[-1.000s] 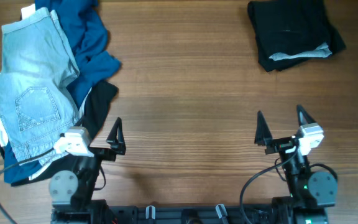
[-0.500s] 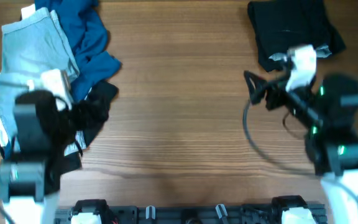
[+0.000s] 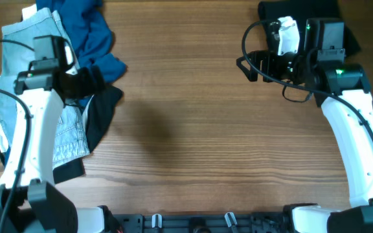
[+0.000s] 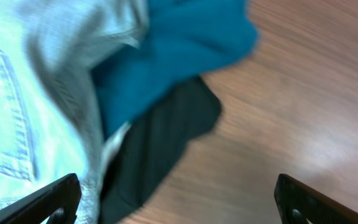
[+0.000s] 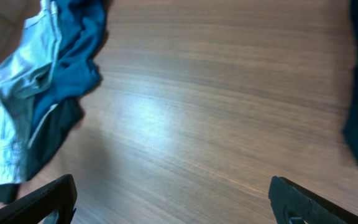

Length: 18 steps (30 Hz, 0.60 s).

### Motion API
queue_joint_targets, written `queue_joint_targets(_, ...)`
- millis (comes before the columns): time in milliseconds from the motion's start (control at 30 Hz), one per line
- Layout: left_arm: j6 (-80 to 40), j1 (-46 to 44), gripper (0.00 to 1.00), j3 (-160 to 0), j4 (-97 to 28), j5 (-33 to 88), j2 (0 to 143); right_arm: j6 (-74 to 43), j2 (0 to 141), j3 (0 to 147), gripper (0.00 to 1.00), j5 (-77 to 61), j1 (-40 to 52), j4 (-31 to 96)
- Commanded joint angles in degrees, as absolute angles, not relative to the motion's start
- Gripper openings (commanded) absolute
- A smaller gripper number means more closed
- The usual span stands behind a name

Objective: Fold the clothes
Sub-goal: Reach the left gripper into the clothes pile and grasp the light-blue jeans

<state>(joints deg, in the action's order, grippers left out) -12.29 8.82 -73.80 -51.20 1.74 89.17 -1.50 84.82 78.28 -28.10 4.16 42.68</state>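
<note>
A heap of clothes lies at the table's left: pale denim shorts, a deep-blue garment and a black garment under them. My left gripper is open above the heap's right edge; its wrist view shows the shorts, the blue cloth and the black cloth between the fingers. My right gripper is open and empty over bare wood, left of a folded black garment at the far right. The right wrist view looks across to the heap.
The wooden table spreads between the two piles. A cable loops from the right arm. The arm bases stand along the front edge.
Both arms have moved from their rest near the front edge and reached out: the left over the heap at the left, the right toward the folded black garment.
</note>
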Motion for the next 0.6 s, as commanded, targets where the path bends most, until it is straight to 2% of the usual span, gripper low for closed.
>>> queue_joint_targets(0, -12.4, 13.2, 0.99, -74.5, -49.2, -1.5, 91.5, -2.5, 86.8, 79.5, 0.99, -31.6, 4.3, 42.8)
queue_joint_targets(133, -11.0, 16.3, 0.98, -74.5, -47.9, -3.1, 94.3, -2.3, 88.4, 79.5, 0.97, -31.6, 4.3, 42.7)
queue_joint_targets(467, -7.9, 16.6, 0.92, -74.5, -42.4, -4.0, 105.4, -1.4, 89.9, 79.1, 0.94, -31.6, 4.3, 43.1)
queue_joint_targets(567, -8.4, 16.6, 0.81, -74.5, -42.3, -4.8, 107.8, -1.4, 89.9, 79.1, 0.94, -31.5, 4.3, 43.1)
